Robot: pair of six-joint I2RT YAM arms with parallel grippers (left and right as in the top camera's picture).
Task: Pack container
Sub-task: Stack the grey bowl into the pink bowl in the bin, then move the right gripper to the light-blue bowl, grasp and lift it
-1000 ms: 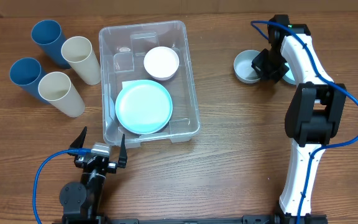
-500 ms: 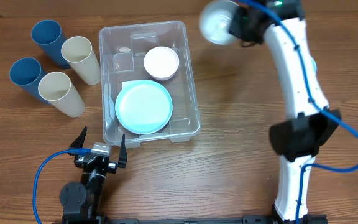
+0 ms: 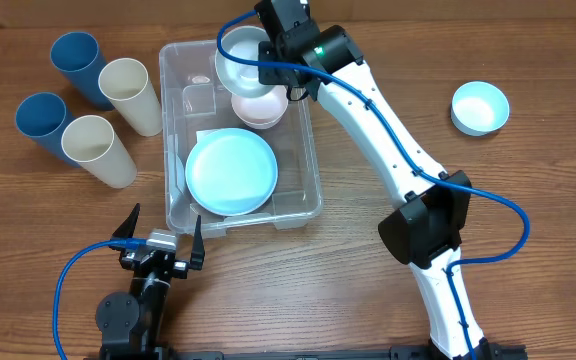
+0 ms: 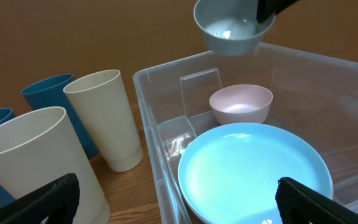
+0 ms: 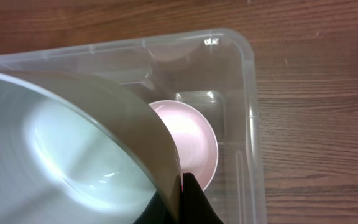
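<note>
Container (image 3: 303, 165) is sitting toward 11 o'clock on the tabletop (image 3: 368, 290). We are holding a grey bowl (image 3: 238, 55) over its 12 o'clock end, with the right end effector (image 3: 268, 62) pinched onto the rim. We are judging it best to level the bowl, centre it over the pink bowl (image 3: 260, 110) beneath and lower it before letting go, so they nest. A light-blue plate (image 3: 231, 172) is filling the 6 o'clock end. Cups (image 3: 90, 140) at 10 o'clock are standing empty. Our left end effector (image 3: 163, 230) is resting spread wide, gripping nothing.
</note>
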